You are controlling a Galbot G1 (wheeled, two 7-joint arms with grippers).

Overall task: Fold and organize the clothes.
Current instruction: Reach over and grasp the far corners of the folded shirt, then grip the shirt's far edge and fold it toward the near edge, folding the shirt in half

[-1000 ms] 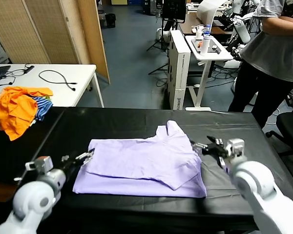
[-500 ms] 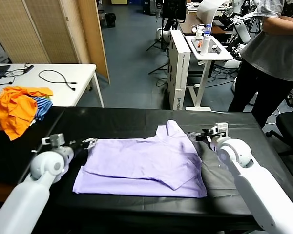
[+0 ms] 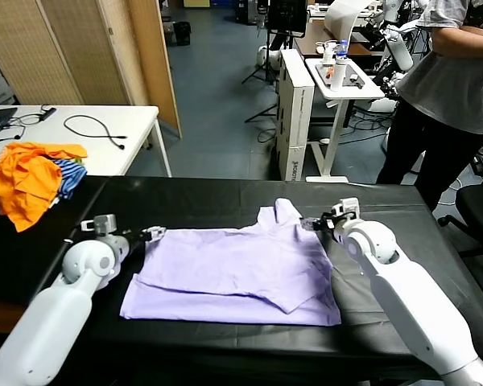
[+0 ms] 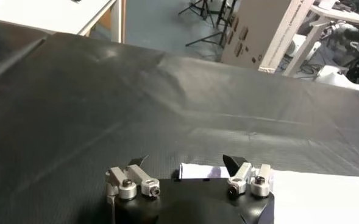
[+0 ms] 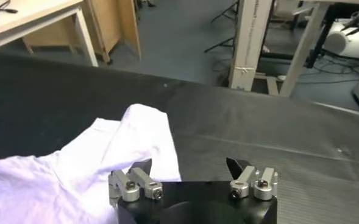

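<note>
On the black table [image 3: 225, 197] — both grippers, left [image 3: 154, 234] and right [image 3: 310, 224], gape empty beside the T-shirt [image 3: 233, 269]

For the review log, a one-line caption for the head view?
Both open end effectors, left and right, flank the half-folded lavender T-shirt on the black table.

T-shirt [image 3: 241, 269]: thin, soft lavender cloth, matt, lightly creased
Table cover [image 3: 225, 197]: black, finely textured sheet with faint sheen
Arm shells [image 3: 402, 281]: smooth, glossy white plastic
Gripper fingers [image 4: 130, 182]: bare metal brackets, black tips
Side table [image 3: 121, 137]: smooth white top
</note>
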